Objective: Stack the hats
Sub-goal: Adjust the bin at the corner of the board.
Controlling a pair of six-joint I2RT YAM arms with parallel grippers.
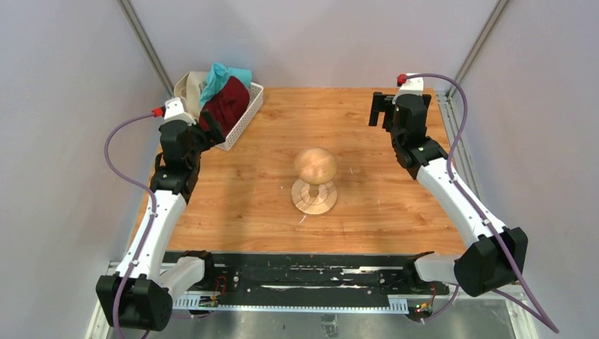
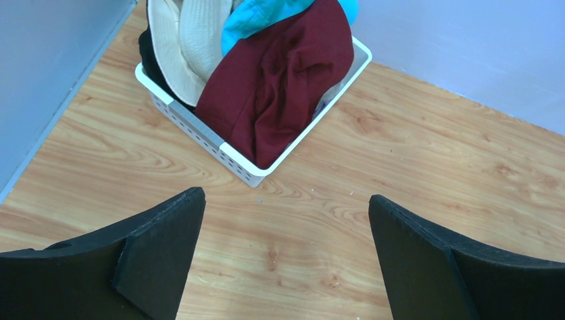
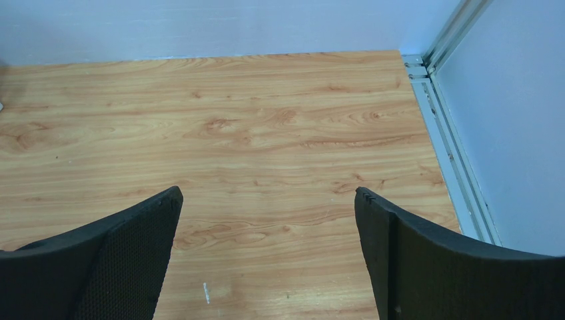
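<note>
Hats (image 2: 280, 87) fill basket (image 2: 200, 133) ahead of left end effector (image 2: 285, 197), wide open, empty like right end effector (image 3: 268, 192).

The basket (image 2: 200, 135) holds hats (image 2: 280, 87) — fingers (image 2: 160, 250) spread wide.

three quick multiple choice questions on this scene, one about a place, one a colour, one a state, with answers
1. Where on the table is the basket?
A centre
B far left corner
C near right corner

2. What colour is the largest hat showing in the basket?
A yellow
B white
C maroon

3. The stand is:
A upright and bare
B wearing a hat
C tipped over

Answers:
1 B, the top view shows it at the far left corner.
2 C, dark red cloth covers most of the basket in the left wrist view.
3 A, its wooden dome is uncovered and its base sits flat on the table.
</note>
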